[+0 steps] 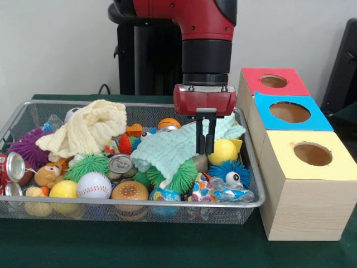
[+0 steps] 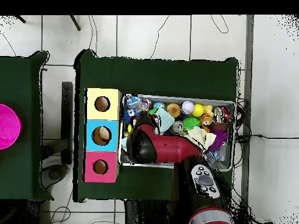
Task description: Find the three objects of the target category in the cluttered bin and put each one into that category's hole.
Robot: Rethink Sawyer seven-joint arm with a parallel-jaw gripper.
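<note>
The silver wire mesh bin [image 1: 111, 202] is full of toys, and in the overhead view [image 2: 175, 98] it lies right of the boxes. My gripper [image 1: 204, 151] hangs over the bin's right part with its black fingers together and nothing between them. Its tips are just in front of a mint green cloth [image 1: 167, 148] and beside a yellow ball [image 1: 224, 151]. The red-topped wooden box with its round hole [image 1: 273, 81] stands farthest back, right of the bin; the hole [image 2: 100, 167] also shows from overhead. In the overhead view the arm [image 2: 157, 147] hides the gripper.
A blue-topped box [image 1: 290, 112] and a yellow-topped box [image 1: 312, 154] stand in front of the red one. In the bin lie a yellow knit cloth [image 1: 89, 128], a baseball [image 1: 93, 185], a burger toy [image 1: 129, 191], a blue spiky ball [image 1: 230, 173], green spiky balls [image 1: 86, 165] and crushed cans [image 1: 120, 163].
</note>
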